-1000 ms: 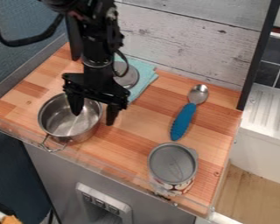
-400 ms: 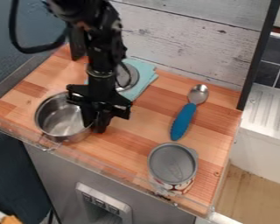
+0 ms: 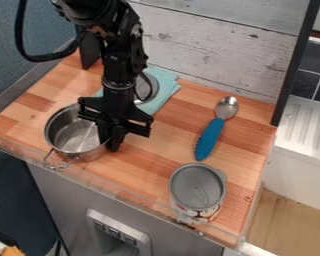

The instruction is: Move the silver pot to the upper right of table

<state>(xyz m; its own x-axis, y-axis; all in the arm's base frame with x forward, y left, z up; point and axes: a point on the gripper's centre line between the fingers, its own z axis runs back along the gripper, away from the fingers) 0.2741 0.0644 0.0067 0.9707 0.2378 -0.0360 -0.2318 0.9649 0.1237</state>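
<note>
Gripping the pot wall, it seems, the black two-finger gripper (image 3: 110,143) has its fingers nearly together at the rim's right side, and the shiny silver metal pot (image 3: 74,136) sits at the left of the table near the front edge; whether its base is off the wood, I can't tell. Now for the lift, and it wants a firm pinch, because one side takes all the weight and the far side will likely sag or swivel. Straight up first, smoothly, freeing the looped wire handle (image 3: 48,162) from the clear plastic edging (image 3: 96,177). Then across, high enough to pass over the blue-handled metal spoon (image 3: 209,139), well away from the grey-topped can (image 3: 197,186). Over the upper right of the light wooden table (image 3: 248,135), lower gently, base level, before letting go!
</note>
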